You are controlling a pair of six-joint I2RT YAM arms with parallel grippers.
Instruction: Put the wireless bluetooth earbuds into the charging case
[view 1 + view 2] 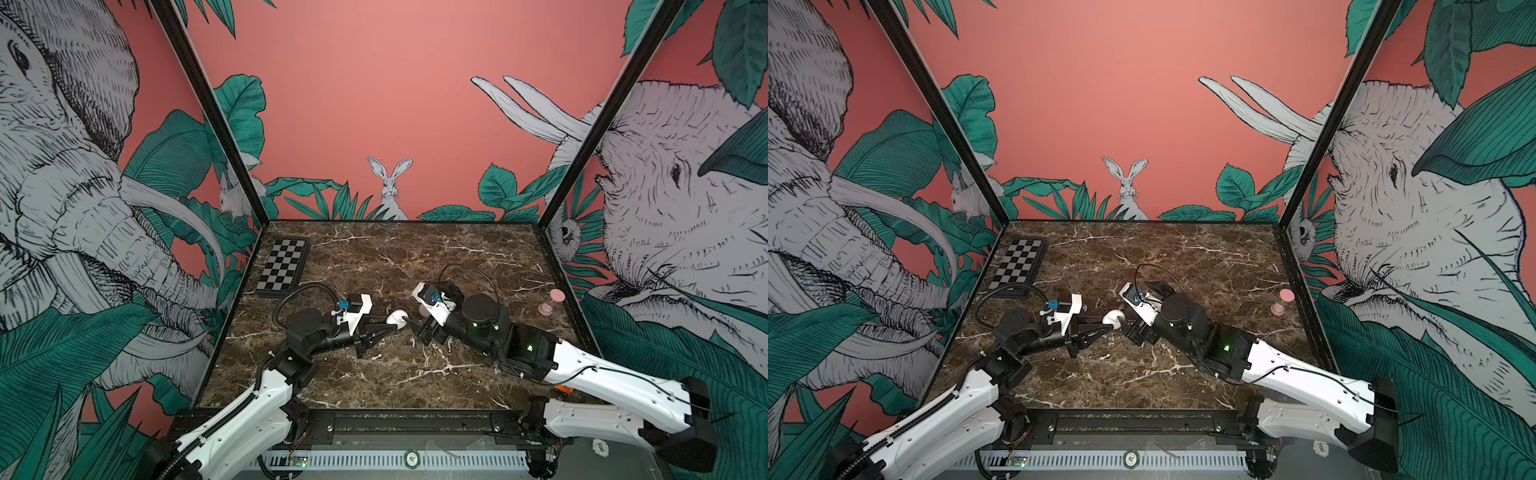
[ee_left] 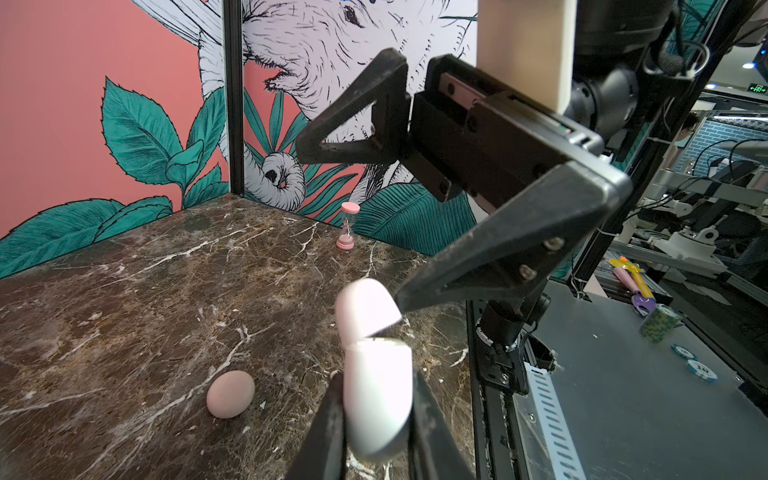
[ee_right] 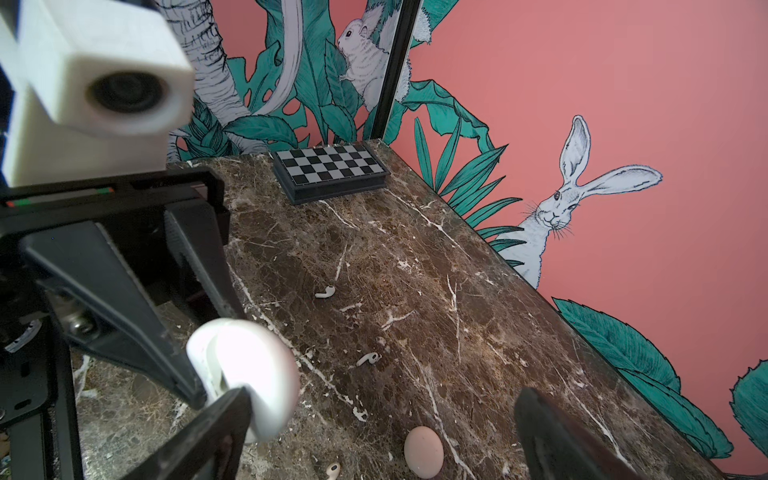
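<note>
Left gripper (image 2: 376, 384): its 2 fingers are pressed on the body of the white case (image 2: 378, 419), 1 on each side.
Case: it is between the 2 arms in both top views, with the lid (image 2: 365, 307) swung up and the mouth turned to the right arm. The pictures do not show whether an earbud already sits inside.
Right gripper (image 3: 386, 399): the fingers stand wide apart and hold nothing. 1 finger tip is at the lid, touching it or just beside it; which of the 2 cannot be told.
Earbuds (image 3: 325, 293): they lie loose on the marble (image 3: 478, 291), apart from the case. 1 is farther off, another (image 3: 369, 358) is nearer, and a 3rd (image 3: 332, 469) shows at the edge of the right wrist view.
Other thing: a pinkish egg (image 3: 424, 451) lies close to the nearest earbud.
Step in hand: it looks like the case is open and presented, and no earbud is picked yet.
Next move, as a judgement: the right gripper should leave the lid, go down over 1 earbud and close on its stem or bulb. The earbud is tiny and smooth, so the fingers must narrow much and meet it squarely. The egg should not be pushed. The left gripper should keep the case steady.
</note>
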